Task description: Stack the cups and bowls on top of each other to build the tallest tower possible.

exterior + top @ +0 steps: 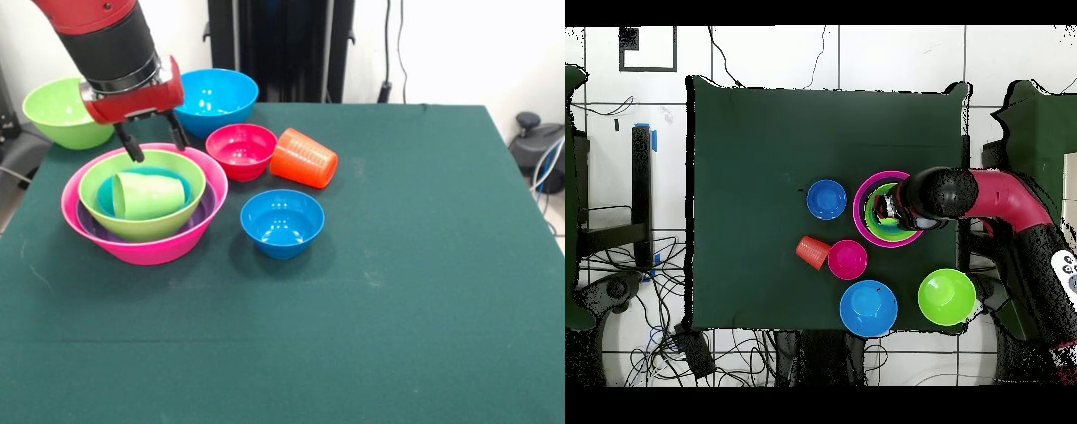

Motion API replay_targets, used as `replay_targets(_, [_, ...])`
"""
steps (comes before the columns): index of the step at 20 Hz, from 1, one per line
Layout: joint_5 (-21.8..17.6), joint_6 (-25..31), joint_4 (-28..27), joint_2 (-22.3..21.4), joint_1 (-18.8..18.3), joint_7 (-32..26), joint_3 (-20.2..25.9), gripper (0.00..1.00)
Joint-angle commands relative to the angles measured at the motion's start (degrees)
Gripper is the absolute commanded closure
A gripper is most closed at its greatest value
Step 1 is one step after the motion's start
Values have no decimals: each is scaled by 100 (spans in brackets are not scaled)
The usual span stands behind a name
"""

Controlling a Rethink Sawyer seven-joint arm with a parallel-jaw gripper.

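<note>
The gripper [151, 141] hangs open and empty over the far rim of the nested pile, its two fingers spread apart. Below it the green cup [146, 194] lies on its side in a teal bowl [108, 196], inside a green bowl [141, 205], a purple bowl [205, 208] and the pink bowl [146, 247]. That nesting gives a broad base but little height. The red bowl [241, 150], small blue bowl [282, 223], large blue bowl [216, 99], second green bowl [60, 113] and tipped orange cup [303, 158] wait around it.

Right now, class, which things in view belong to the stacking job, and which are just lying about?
Job:
pink bowl nest with lime cup
red bowl
small blue bowl
large blue bowl
green bowl
orange cup
claw

Lying about:
cables
</note>
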Motion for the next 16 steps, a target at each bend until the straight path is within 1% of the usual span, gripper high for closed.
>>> replay_targets(1, [-586, -90, -153, -9, 184, -1920, 77, 0])
replay_targets(8, [-612, -88, -139, -12, 186, -1883, 120, 0])
replay_targets(14, [-667, -256, -161, 71, 176, -1960, 198, 0])
replay_targets(16, [-694, -246, -254, 160, 207, -2012, 197, 0])
